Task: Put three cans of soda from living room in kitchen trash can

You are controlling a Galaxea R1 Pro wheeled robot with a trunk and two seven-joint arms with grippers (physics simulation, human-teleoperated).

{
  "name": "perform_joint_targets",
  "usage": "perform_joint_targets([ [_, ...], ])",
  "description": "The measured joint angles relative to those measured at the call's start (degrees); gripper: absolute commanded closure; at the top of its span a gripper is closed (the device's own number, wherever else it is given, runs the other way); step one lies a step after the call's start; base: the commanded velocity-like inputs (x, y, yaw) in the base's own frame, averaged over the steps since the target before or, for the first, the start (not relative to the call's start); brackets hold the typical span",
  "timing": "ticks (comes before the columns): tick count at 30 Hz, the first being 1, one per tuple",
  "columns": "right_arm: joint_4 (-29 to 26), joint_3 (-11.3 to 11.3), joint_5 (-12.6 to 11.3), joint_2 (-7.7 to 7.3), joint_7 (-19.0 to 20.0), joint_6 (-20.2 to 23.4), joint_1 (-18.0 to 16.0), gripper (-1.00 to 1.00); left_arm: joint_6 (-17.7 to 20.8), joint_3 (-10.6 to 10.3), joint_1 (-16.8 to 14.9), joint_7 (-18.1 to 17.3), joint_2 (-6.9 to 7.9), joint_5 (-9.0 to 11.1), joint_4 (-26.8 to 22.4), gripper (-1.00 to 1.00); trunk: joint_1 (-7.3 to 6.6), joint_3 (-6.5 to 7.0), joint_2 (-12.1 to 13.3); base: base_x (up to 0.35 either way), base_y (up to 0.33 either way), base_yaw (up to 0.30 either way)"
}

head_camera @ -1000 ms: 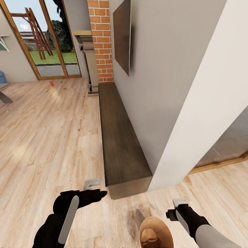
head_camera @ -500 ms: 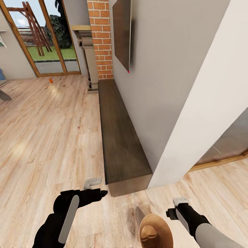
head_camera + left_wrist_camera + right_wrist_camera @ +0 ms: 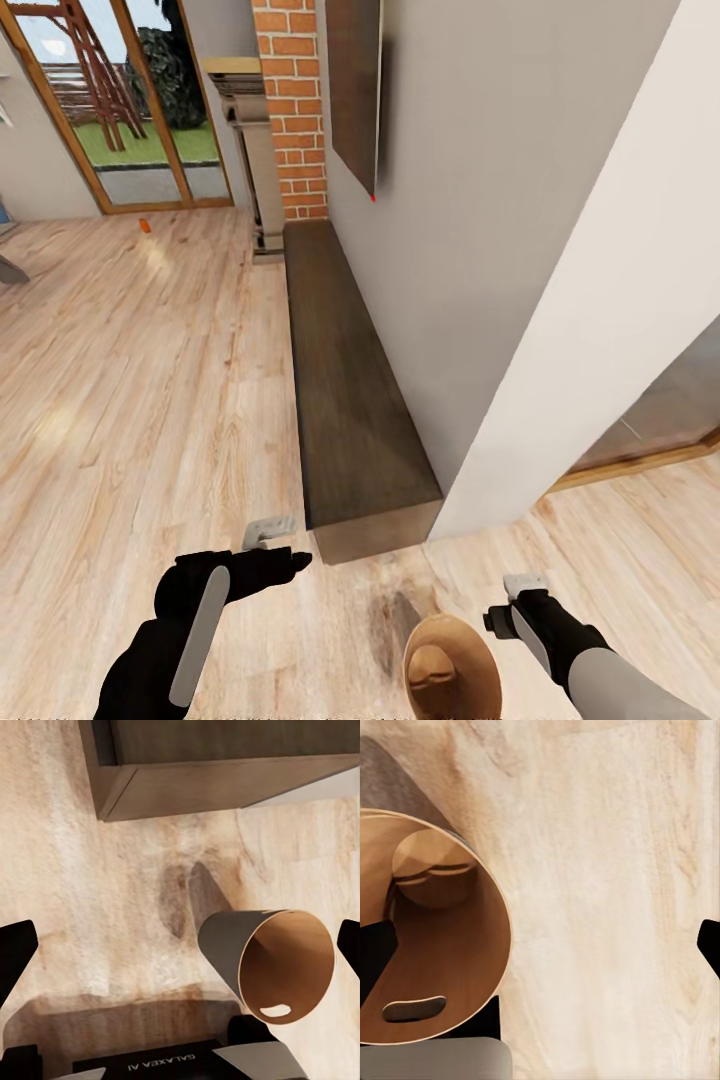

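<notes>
Head view: the robot is standing on a light wood floor (image 3: 130, 400) beside a long dark low bench (image 3: 345, 390) that is running along a grey wall (image 3: 470, 200), with a dark panel (image 3: 355, 90) hanging on that wall and a brick column (image 3: 290, 110) rising past the bench's far end. The tash can (image 3: 452, 668) is sitting on the floor between the two arms, nearer the right one, its tan interior facing upward. One can of soda (image 3: 145, 226) is lying far off on the floor near the glass doors (image 3: 120, 110). The left gripper (image 3: 268, 530) is hovering near the bench's near corner; the right gripper (image 3: 524, 584) is hovering just beside the bin. In the left wrist view, the left gripper (image 3: 180, 945) is showing its dark fingertips (image 3: 15, 952) spread wide with nothing between them. In the right wrist view, the right gripper (image 3: 540, 945) is likewise parted and empty, the bin's rim (image 3: 502, 945) lying between its fingers.
</notes>
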Motion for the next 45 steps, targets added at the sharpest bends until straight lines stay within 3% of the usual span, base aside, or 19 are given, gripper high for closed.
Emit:
perform_joint_targets([
  [9, -0.4, 0.0, 0.1, -0.03, 0.0, 0.1, 0.0, -1.0, 0.0, 0.0, 0.0, 0.0, -0.01, 0.0, -0.1, -1.0, 1.97, -2.18, -3.6, 0.0, 0.0, 0.0],
  [45, 0.2, 0.1, 0.2, 0.05, 0.0, 0.0, 0.0, -1.0, 0.0, -0.4, 0.0, -0.1, -0.01, 0.0, -2.2, -1.0, 9.88, -8.69, -18.0, 0.0, 0.0, 0.0],
])
